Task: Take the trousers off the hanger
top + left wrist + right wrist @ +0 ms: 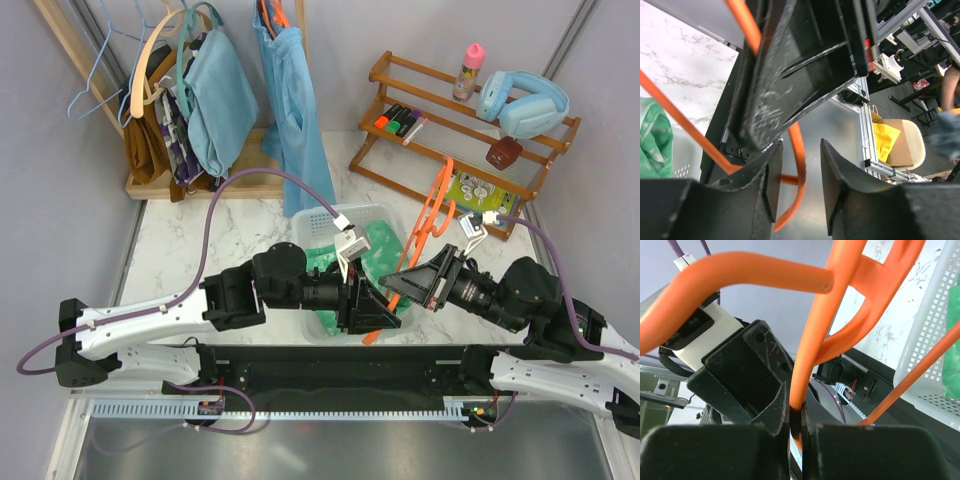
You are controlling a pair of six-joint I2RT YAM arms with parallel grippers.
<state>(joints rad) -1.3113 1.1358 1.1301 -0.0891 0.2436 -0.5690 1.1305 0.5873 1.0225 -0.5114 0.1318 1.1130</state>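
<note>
Trousers [385, 245] lie bunched in the white basket [320, 215] on the bench [200, 250], seemingly off the hanger [432, 210]. The right tool [796, 422] is clamped on one thin orange bar, propping the hanger tilted over the basket. The left tool [800, 172] stands apart around its lower corner, gripping nothing.

Bright orange hanger [432, 215]; green trousers [385, 247] with white blotches.
</note>
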